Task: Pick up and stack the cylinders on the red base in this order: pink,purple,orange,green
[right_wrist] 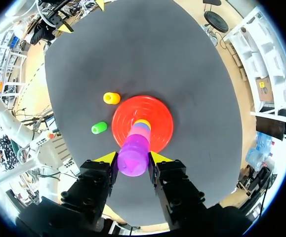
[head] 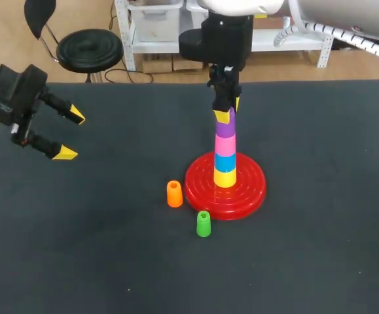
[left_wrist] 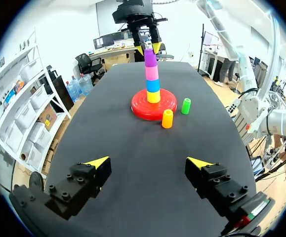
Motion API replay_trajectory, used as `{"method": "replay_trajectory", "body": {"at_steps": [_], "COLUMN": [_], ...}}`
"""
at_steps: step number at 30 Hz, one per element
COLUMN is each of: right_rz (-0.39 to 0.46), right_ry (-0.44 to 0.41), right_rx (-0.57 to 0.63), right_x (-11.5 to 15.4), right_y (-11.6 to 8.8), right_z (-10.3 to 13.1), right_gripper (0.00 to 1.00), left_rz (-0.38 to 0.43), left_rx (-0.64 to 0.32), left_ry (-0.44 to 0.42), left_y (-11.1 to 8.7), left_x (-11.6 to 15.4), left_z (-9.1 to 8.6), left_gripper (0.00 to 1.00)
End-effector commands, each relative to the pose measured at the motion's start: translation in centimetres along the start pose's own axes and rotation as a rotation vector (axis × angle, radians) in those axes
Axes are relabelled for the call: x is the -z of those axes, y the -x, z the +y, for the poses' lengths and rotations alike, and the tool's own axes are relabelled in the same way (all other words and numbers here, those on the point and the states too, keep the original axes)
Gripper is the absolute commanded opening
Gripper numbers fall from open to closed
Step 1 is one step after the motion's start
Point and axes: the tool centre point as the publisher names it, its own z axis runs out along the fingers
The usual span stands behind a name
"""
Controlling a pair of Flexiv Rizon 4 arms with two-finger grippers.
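On the red base [head: 245, 193] stands a stack of yellow, blue, pink [head: 225, 144] and purple [head: 225, 128] cylinders. My right gripper [head: 226, 111] comes down from above and is shut on the purple cylinder [right_wrist: 133, 157] at the top, one finger on each side. The orange cylinder [head: 174, 193] stands on the table just left of the base. The green cylinder [head: 203, 224] stands in front of the base. My left gripper [head: 71, 134] hangs open and empty over the table's far left, well away from the stack [left_wrist: 152, 72].
The black table [head: 320, 261] holds only the base and the two loose cylinders, orange [left_wrist: 167, 118] and green [left_wrist: 185, 105], close together at the base's front left.
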Motion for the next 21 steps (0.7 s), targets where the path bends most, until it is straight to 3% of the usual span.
{"method": "replay_trajectory", "body": {"at_steps": [1, 2, 3, 5, 14, 21], "right_rz": [-0.013, -0.019, -0.026, -0.038, -0.069, -0.07], "right_ry": [-0.014, -0.023, -0.033, -0.051, -0.132, -0.165], "right_rx": [-0.003, -0.006, -0.007, -0.019, -0.01, 0.063], "right_x": [-0.6, -0.5, -0.4, -0.2, 1.4, 1.8], "right_y": [-0.1, -0.2, -0.2, -0.3, 0.1, 2.1], "right_z": [0.1, 0.2, 0.2, 0.3, 0.9, 2.0], "right_gripper": [0.0, 0.0, 0.21, 1.0, 1.0, 1.0], "left_rz": [-0.001, -0.001, -0.001, -0.001, -0.001, -0.001], "left_rx": [-0.001, -0.001, -0.001, -0.001, -0.001, -0.001], "left_ry": [0.001, 0.001, 0.001, 0.001, 0.001, 0.001], "left_y": [0.0, 0.0, 0.0, 0.0, 0.0, 0.0], "left_x": [0.0, 0.0, 0.0, 0.0, 0.0, 0.0], "left_z": [-0.1, -0.1, -0.1, -0.1, -0.1, -0.1], "left_gripper": [1.0, 1.0, 1.0, 1.0, 1.0, 1.0]}}
